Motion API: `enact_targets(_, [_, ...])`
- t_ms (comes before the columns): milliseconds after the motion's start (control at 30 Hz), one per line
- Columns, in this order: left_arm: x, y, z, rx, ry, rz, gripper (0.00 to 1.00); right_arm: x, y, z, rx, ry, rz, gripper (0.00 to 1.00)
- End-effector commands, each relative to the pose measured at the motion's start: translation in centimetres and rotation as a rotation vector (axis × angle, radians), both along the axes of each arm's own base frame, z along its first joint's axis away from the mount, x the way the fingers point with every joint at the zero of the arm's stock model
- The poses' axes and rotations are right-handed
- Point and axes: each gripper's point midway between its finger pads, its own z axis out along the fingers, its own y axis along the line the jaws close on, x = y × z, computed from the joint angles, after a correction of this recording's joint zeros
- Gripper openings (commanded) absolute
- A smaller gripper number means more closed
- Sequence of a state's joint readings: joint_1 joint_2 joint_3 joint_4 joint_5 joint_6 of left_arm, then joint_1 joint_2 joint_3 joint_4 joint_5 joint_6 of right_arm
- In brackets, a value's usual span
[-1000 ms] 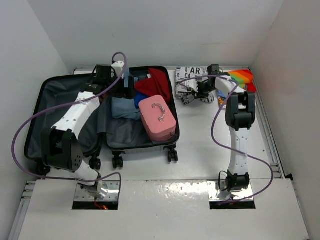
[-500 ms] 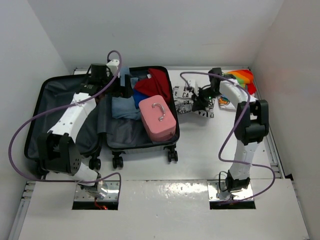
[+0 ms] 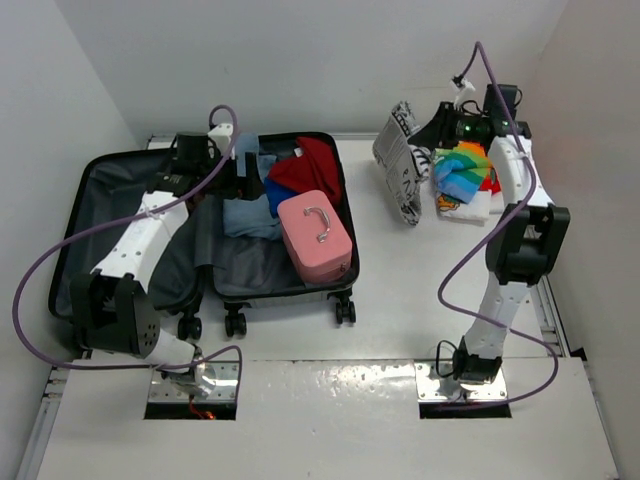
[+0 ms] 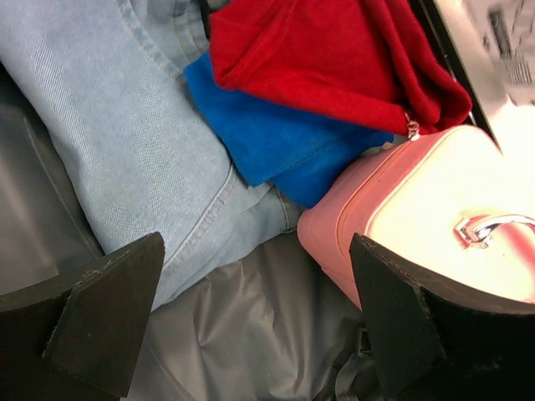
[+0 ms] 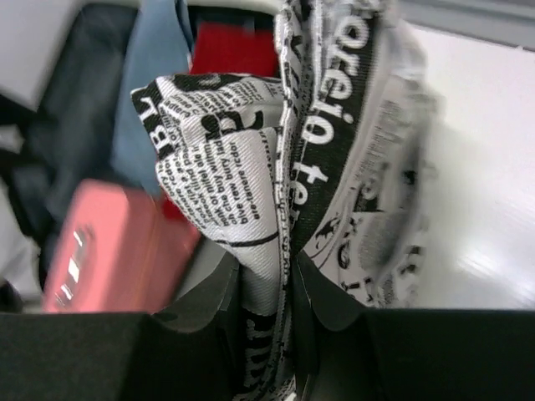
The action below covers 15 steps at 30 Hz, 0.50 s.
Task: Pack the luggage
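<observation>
Right tool (image 3: 441, 127) clamped on newsprint cloth (image 3: 400, 168), held high, right of the open luggage (image 3: 255, 268) on the table (image 3: 400, 290). Left tool (image 4: 251, 322) wide apart over jeans (image 4: 109, 125). Risk: the dangling tail snags the luggage edge or drapes outside.

Left hand (image 4: 251, 317) gapes wide, arm reaching forward; right hand (image 5: 280, 292) raised, pinching printed cloth (image 5: 221, 196).

Black luggage (image 3: 70, 250), lying open on table, half-filled
</observation>
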<state>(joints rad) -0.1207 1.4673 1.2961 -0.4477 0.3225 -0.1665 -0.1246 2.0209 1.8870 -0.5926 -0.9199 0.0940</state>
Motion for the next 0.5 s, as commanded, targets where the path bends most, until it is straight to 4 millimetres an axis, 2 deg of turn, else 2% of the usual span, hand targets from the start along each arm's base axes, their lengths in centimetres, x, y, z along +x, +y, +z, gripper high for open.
enact_targets(0, [-0.2,0.9,1.8,-0.027,-0.048,0.025,0.98,1.9,3.5,8.7,0.247,-0.092,-0.062,0.00])
enact_targets(67, [-0.2,0.9,1.8,-0.027,-0.048,0.026,0.98,3.0,3.9,9.9,0.264,-0.117,-0.112,0.00])
enact_targets(100, [-0.1,1.3,1.8,-0.027,-0.048,0.036,0.98,3.8,4.8,11.0,0.268,-0.157,-0.113,0.00])
enact_targets(167, [-0.1,1.7,2.2,-0.028,-0.057,0.045,0.98,4.2,7.5,13.0,0.269,-0.211,-0.112,0.00])
enact_targets(233, [-0.1,2.2,2.4,-0.035,-0.064,0.062,0.98,5.1,10.0,13.1,0.264,-0.237,-0.126,0.00])
enact_targets(267, [-0.1,2.2,2.4,-0.035,-0.064,0.062,0.98,5.2,10.7,14.2,0.269,-0.269,-0.129,0.00])
enact_targets(300, [-0.3,2.2,1.9,-0.034,-0.054,0.062,0.98,6.3,11.0,13.9,0.270,-0.274,-0.158,0.00])
enact_targets(333, [-0.4,2.6,1.9,-0.034,-0.055,0.073,0.98,5.8,13.5,15.2,0.295,-0.288,-0.126,0.00])
enact_targets(367, [-0.4,2.6,1.9,-0.034,-0.055,0.073,0.98,6.0,14.5,15.0,0.298,-0.285,-0.120,0.00])
enact_targets(400, [-0.6,3.3,1.9,-0.029,-0.058,0.093,0.98,7.0,15.0,14.3,0.299,-0.278,-0.140,0.00])
enact_targets(433, [-0.7,3.7,1.4,-0.028,-0.047,0.102,0.98,6.4,17.5,15.1,0.332,-0.285,-0.110,0.00])
enact_targets(467, [-0.8,3.7,1.8,-0.029,-0.056,0.102,0.98,6.4,18.4,14.6,0.339,-0.272,-0.100,0.00])
